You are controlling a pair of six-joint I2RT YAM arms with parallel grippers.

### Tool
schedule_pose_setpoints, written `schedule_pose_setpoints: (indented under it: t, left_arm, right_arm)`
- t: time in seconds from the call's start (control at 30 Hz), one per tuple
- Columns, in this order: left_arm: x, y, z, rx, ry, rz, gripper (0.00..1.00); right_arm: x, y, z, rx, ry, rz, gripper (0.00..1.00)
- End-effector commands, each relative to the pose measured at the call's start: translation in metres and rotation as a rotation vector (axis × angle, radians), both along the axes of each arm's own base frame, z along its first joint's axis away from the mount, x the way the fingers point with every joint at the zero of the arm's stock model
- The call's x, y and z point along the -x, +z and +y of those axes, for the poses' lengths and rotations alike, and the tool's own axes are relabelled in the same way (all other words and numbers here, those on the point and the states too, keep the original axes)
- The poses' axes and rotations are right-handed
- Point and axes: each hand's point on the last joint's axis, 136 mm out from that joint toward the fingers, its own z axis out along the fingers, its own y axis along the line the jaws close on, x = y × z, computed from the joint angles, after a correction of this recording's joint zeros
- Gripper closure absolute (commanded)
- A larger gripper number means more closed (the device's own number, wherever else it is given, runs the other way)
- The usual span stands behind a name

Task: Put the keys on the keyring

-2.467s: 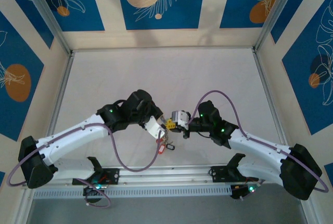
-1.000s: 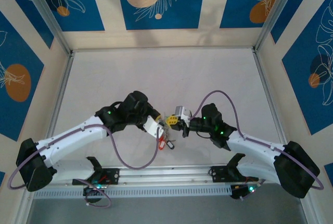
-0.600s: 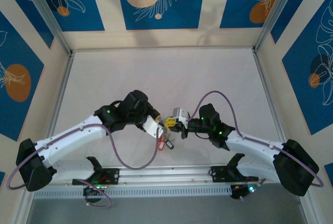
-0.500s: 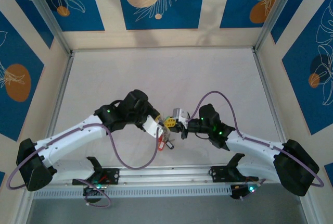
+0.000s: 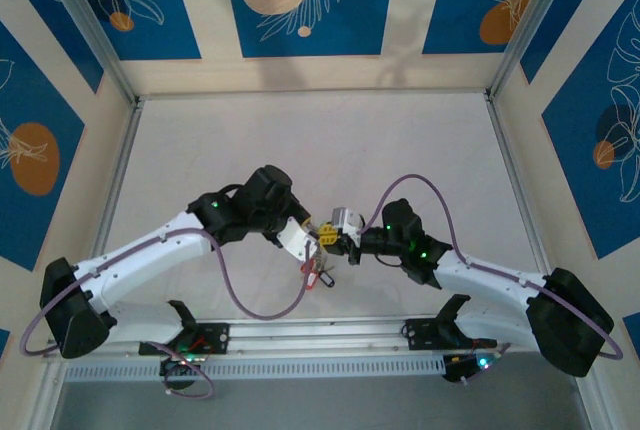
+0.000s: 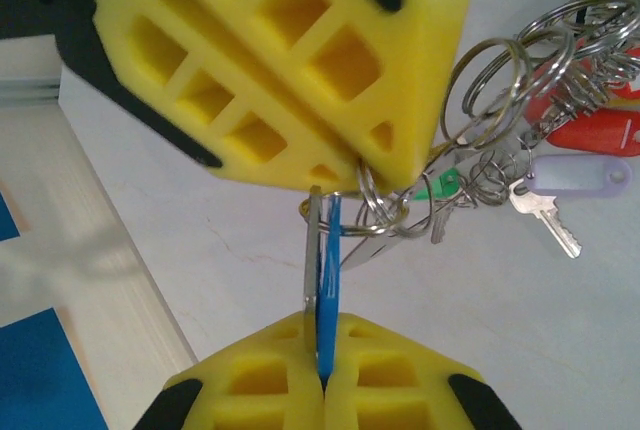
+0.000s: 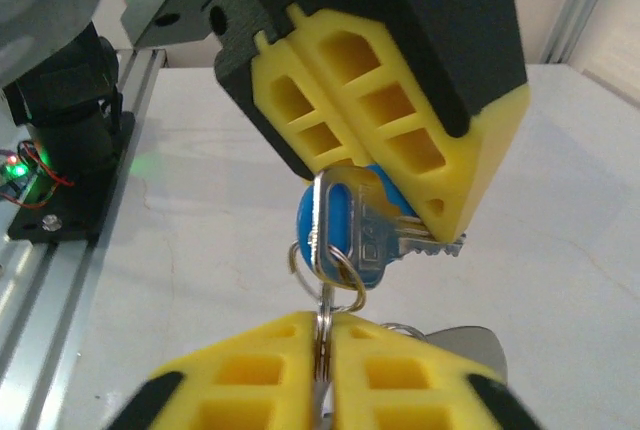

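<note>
Judging from the top view, the work is well along: the left gripper [image 5: 304,242] and right gripper [image 5: 347,241] meet tip to tip above the near middle of the table [image 5: 300,140], and a bunch of keys [image 5: 316,274] dangles just below them. Bare table spreads ahead and to both sides, with the walls [image 5: 70,130] well apart. The near rail [image 5: 320,334] is the closest edge, so a pull apart has most room sideways or forward. In the left wrist view, the left gripper is clamped on a blue-tagged key [image 6: 329,280], held edge-on, while coils of the keyring [image 6: 372,208] emerge under the right gripper. Keys with a green tag [image 6: 441,187], a white tag [image 6: 568,173] and a red tag [image 6: 600,136] hang off to the side, apparently already threaded. In the right wrist view, the right gripper pinches a thin wire loop of the keyring that runs through the blue-tagged key's bow. This key looks like the last one left, but whether it sits fully on the wire cannot be told.
</note>
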Motion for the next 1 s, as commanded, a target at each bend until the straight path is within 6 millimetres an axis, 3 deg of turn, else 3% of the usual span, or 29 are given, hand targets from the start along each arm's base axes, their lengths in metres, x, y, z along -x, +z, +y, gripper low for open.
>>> schedule_pose_setpoints:
  t: [0.0,0.27,0.33,0.43,0.57,0.63,0.83,0.97]
  left_arm:
    - [-0.003,0.024,-0.006,0.012,-0.039,-0.062,1.0]
    - [-0.02,0.033,-0.001,-0.126,-0.113,-0.215,1.0]
    - [-0.035,0.029,0.001,-0.213,-0.124,-0.295,1.0]
    - [-0.053,0.04,-0.008,-0.246,-0.112,-0.36,1.0]
    - [-0.064,0.062,-0.027,-0.244,-0.169,-0.436,1.0]
    - [-0.068,0.074,-0.037,-0.252,-0.195,-0.48,1.0]
    - [-0.076,0.108,-0.066,-0.259,-0.282,-0.596,1.0]
    - [-0.085,0.127,-0.084,-0.252,-0.318,-0.643,1.0]
  right_arm:
    - [0.0,0.004,-0.005,-0.002,-0.015,-0.042,0.78]
    - [-0.004,0.006,-0.03,-0.007,-0.07,-0.125,0.58]
    - [-0.006,0.004,-0.037,-0.002,-0.099,-0.156,0.52]
    - [-0.014,0.005,-0.053,0.0,-0.18,-0.186,0.41]
    - [-0.032,0.013,-0.078,-0.015,-0.314,-0.209,0.21]
    - [-0.045,0.017,-0.092,-0.041,-0.402,-0.213,0.01]
    - [-0.09,0.02,-0.155,-0.121,-0.731,-0.138,0.01]
    - [-0.105,0.021,-0.195,-0.156,-0.888,-0.131,0.01]
